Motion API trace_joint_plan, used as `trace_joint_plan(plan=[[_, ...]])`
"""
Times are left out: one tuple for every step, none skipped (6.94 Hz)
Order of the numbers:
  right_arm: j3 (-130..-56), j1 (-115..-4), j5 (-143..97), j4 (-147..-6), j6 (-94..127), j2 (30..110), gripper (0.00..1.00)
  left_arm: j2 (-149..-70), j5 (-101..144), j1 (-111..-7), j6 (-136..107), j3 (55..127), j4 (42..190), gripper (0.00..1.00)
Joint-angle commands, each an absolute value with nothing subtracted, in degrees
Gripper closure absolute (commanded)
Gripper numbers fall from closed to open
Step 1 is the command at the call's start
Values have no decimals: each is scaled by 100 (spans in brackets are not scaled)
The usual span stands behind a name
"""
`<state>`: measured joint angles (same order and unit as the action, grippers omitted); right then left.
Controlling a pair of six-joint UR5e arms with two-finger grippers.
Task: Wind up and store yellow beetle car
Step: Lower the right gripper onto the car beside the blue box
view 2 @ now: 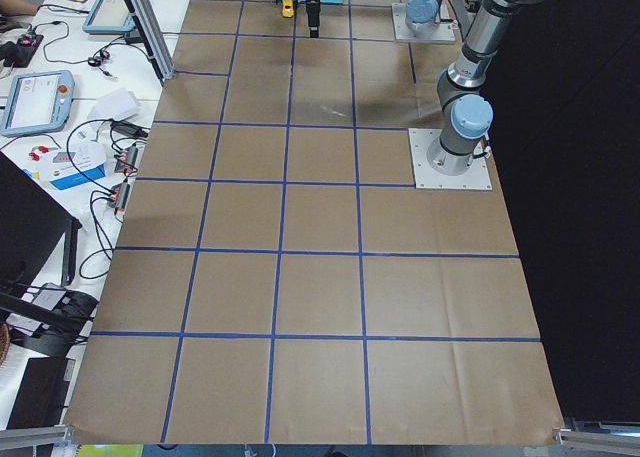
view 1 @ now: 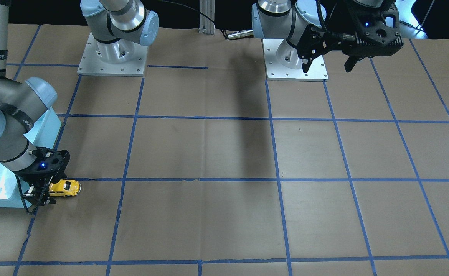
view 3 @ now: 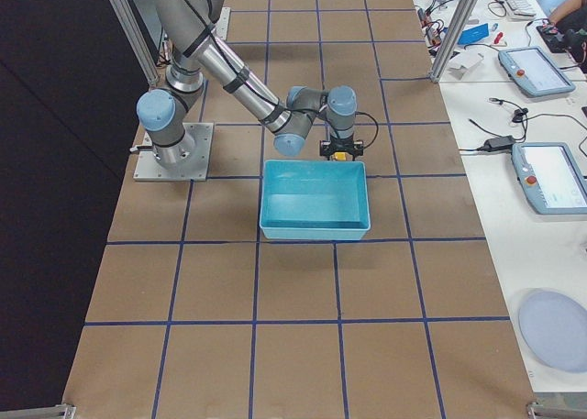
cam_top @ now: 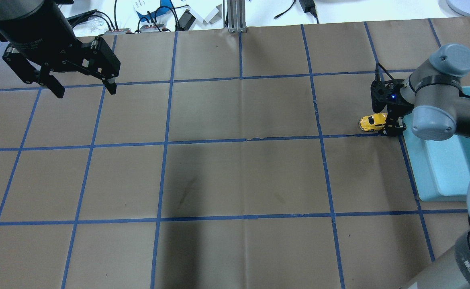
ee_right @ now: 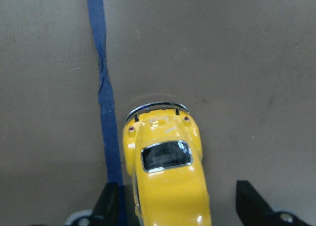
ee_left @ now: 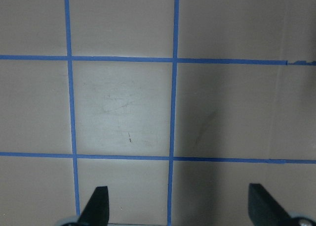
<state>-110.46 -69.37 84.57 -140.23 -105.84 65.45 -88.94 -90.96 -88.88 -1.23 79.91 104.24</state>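
Observation:
The yellow beetle car (view 1: pixel 65 188) stands on its wheels on the brown table, beside a blue tape line and close to the light blue bin. It also shows in the overhead view (cam_top: pixel 373 122) and fills the lower middle of the right wrist view (ee_right: pixel 168 176). My right gripper (view 1: pixel 42 194) is low at the table with its fingers (ee_right: pixel 249 203) on either side of the car's front half. It is open, with a gap on one side. My left gripper (cam_top: pixel 85 91) is open and empty, high above the table's far side, and its fingertips (ee_left: pixel 98 206) show over bare paper.
A light blue bin (cam_top: pixel 444 168) sits right behind the right gripper well in from the table's edge (view 3: pixel 316 199). Brown paper with a blue tape grid covers the table. The two arm bases (view 1: pixel 113 53) stand at the robot's side. Cables and tablets lie on the side bench (view 2: pixel 60 97).

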Motion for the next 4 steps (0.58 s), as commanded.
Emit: trace_joint_plan(plan=[[-11022,-6970,8490,-13984,-10512,6547,92,-8886,-9097,-8894,-123,7998,10424,0],[-11004,-6970,8473,-13905,-10538,6583,96,-8886,-9097,-8895,-123,7998,10424,0],[-10960,-7005,8412,-13878,-10521,6635,97,-8886,-9097,-8895,-123,7998,10424,0],[-10838,-7118,8307,-13373,-10103,6949,100,-8877,-9097,-8895,-123,7998,10424,0]])
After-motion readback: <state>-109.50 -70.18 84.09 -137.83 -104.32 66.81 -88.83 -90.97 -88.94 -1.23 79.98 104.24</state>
